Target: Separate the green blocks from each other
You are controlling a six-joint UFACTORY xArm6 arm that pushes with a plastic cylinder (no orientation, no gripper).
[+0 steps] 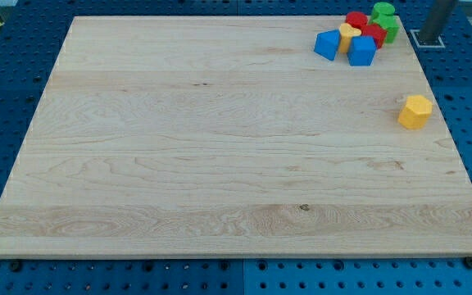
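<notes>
My tip does not show: only a dark rod (441, 16) comes down at the view's top right, beyond the board's edge, and its lower end seems to meet a small grey plate (429, 38) on the blue pegboard, so I cannot tell exactly where the end lies; there are no jaws to be apart or together, only the bare rod. From there the green blocks lie just to the view's left, on the board's (220, 147) top right corner. One green block (383, 11) sits at the very top edge, the other green block (390, 28) right below it, the two touching or nearly so; where one ends and the other starts is hard to make out. I judge the pair stacks roughly top to bottom in the view, so a push would want to enter between them from the right. Pressed against them on the left are two red blocks (356, 20) (373, 35), a yellow block (348, 34) and two blue blocks (327, 44) (362, 51), crowding each other, shapes unclear. A yellow hexagon (415, 111) stands well apart, lower right.
</notes>
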